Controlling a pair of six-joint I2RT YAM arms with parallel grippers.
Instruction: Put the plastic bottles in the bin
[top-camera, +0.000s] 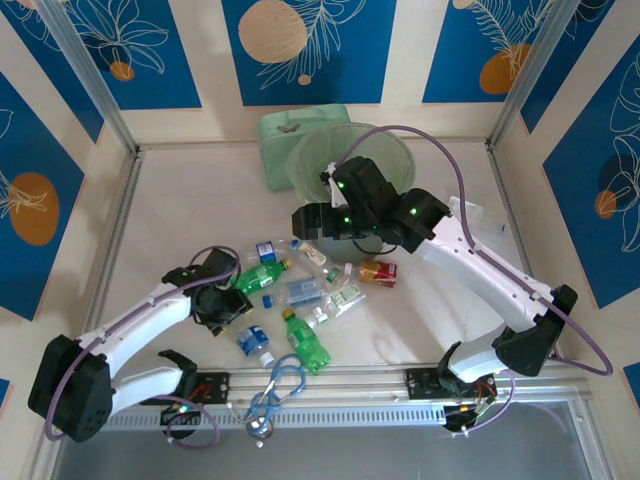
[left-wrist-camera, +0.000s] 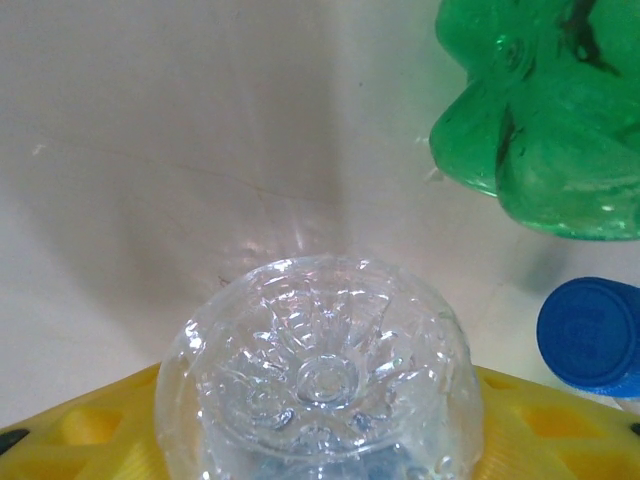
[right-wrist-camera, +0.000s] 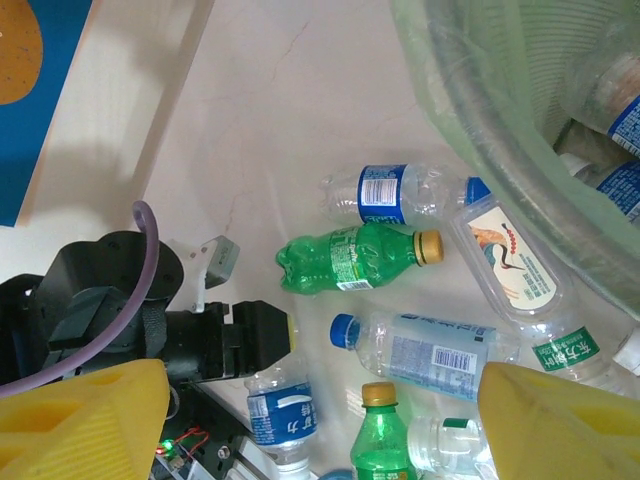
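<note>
Several plastic bottles lie mid-table: a green one (top-camera: 262, 275) (right-wrist-camera: 350, 260), another green one (top-camera: 307, 343), a red-labelled one (top-camera: 378, 272) and clear blue-labelled ones (right-wrist-camera: 385, 193) (right-wrist-camera: 430, 345). My left gripper (top-camera: 225, 303) (left-wrist-camera: 320, 425) (right-wrist-camera: 265, 335) sits low at the pile's left. Its yellow fingers (left-wrist-camera: 90, 425) press both sides of a clear bottle (left-wrist-camera: 320, 380) (right-wrist-camera: 283, 410). A green bottle's base (left-wrist-camera: 545, 130) and a blue cap (left-wrist-camera: 592, 333) lie just beyond. My right gripper (top-camera: 312, 222) (right-wrist-camera: 320, 420) hangs open beside the bin (top-camera: 350, 160) (right-wrist-camera: 480, 100). Bottles (right-wrist-camera: 620, 110) lie inside the bin.
A flat mint-green box (top-camera: 290, 135) stands behind the bin. Blue loops (top-camera: 280, 385) rest on the rail (top-camera: 340, 385) at the table's near edge. Metal frame posts (top-camera: 95, 80) rise at the back corners.
</note>
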